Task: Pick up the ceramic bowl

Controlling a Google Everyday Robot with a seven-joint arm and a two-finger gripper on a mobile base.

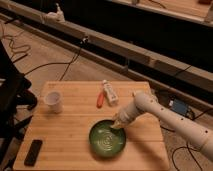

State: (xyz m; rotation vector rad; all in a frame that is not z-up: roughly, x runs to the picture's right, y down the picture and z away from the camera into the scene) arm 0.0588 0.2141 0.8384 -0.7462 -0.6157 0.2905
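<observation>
The ceramic bowl [106, 139] is round, shallow and dark green with a pale swirl at its centre. It sits on the wooden table [70, 135] near the front, right of middle. My gripper [118, 123] comes in from the right on a white arm [165, 117] and is down at the bowl's upper right rim. Its tips sit right at the rim, and contact with the rim cannot be made out.
A small white cup [53, 101] stands at the table's left. A white tube [110, 92] and an orange-red object [100, 99] lie at the back middle. A black remote-like object [33, 152] lies at the front left corner. Cables run over the floor behind.
</observation>
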